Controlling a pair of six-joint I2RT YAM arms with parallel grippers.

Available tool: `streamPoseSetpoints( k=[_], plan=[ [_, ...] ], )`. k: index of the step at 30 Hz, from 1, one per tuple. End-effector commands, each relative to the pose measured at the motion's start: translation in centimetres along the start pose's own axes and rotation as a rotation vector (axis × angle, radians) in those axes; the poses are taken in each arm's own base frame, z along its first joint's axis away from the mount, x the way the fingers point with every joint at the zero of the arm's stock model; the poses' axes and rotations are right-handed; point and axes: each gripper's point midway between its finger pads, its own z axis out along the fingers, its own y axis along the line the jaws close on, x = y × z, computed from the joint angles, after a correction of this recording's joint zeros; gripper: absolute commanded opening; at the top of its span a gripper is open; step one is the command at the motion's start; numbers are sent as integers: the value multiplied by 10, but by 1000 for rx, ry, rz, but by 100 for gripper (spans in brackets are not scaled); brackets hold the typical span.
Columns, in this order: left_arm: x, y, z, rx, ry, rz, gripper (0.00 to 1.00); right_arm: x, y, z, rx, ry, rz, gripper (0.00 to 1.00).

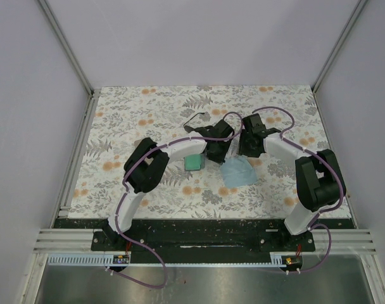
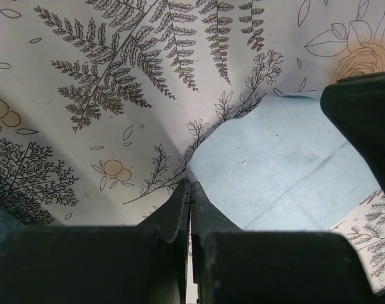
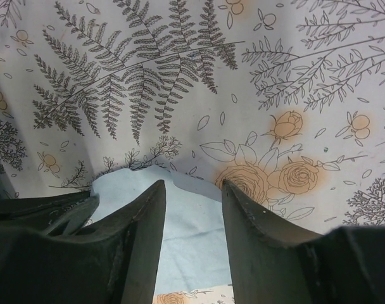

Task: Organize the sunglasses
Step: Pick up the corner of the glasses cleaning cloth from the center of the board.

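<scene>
Left gripper (image 1: 216,151) is clenched: in the left wrist view the fingers (image 2: 180,209) are pressed flat together, a corner of the light-blue cloth pinched between them. It is held low over the floral table (image 1: 135,120), at the edge of the light-blue cloth (image 2: 281,171).

Right gripper (image 3: 192,185) is released: jaws are parted, and only the cloth and table are seen through the gap. Nothing is grasped. It is positioned just beside the left gripper, both tips converged near mid-table.

Black wire-framed sunglasses (image 1: 195,118) are seen only in the top view, lying on the table just beyond the left gripper, toward the far side. Contact with either gripper is not seen. Lens detail is too small to be resolved.

Teal case (image 1: 194,163) is located under the left forearm, on the near side of the gripper. The cloth is spread near it, to its right, below the right gripper (image 1: 248,147).
</scene>
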Motion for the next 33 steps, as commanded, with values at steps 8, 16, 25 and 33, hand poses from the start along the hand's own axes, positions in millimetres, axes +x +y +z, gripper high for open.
streamPoseSetpoints(
  k=[8,16,25,33],
  plan=[
    [-27,0,-4,62,-39,19,0,-18,16,-1,-142,-139,-213,50],
    [-32,9,1,56,-29,22,0,-21,23,-1,-192,-168,-240,48],
    [-34,5,-1,73,-31,25,0,-19,17,9,-144,-130,-223,28],
    [-34,5,-5,75,-35,35,0,-21,12,12,-100,-127,-201,0]
  ],
)
